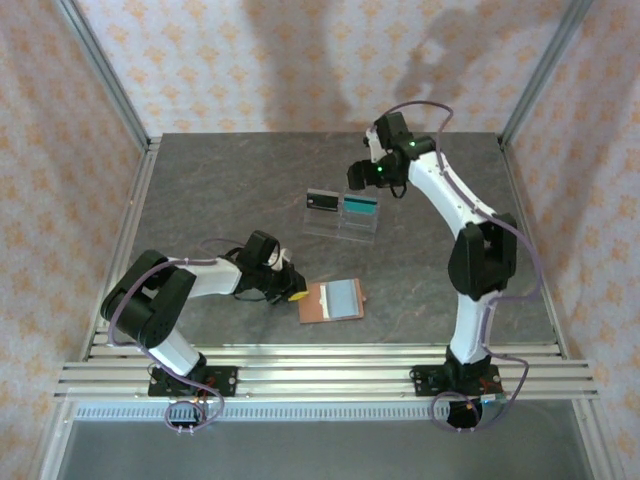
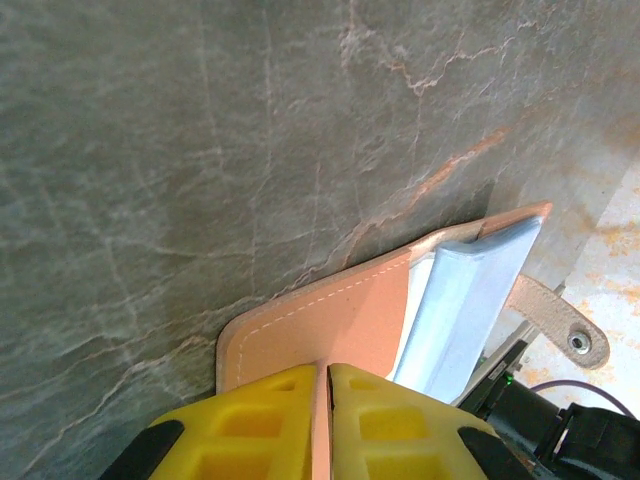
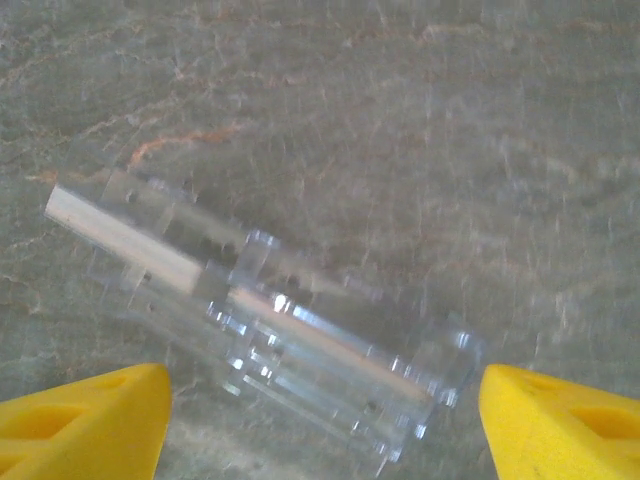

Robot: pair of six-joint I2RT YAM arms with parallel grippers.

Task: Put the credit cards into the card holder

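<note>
My left claw (image 2: 322, 400) is clamped together on the near edge of the tan leather card holder (image 2: 350, 310), whose pale blue inner pocket lies just beyond my fingers on the grey marbled table (image 2: 200, 150). My right claw (image 3: 320, 425) stands wide apart, holding nothing, above the clear acrylic stand (image 3: 300, 330). The black credit card (image 1: 321, 201) and the teal credit card (image 1: 360, 206) stand side by side in that stand.
</note>
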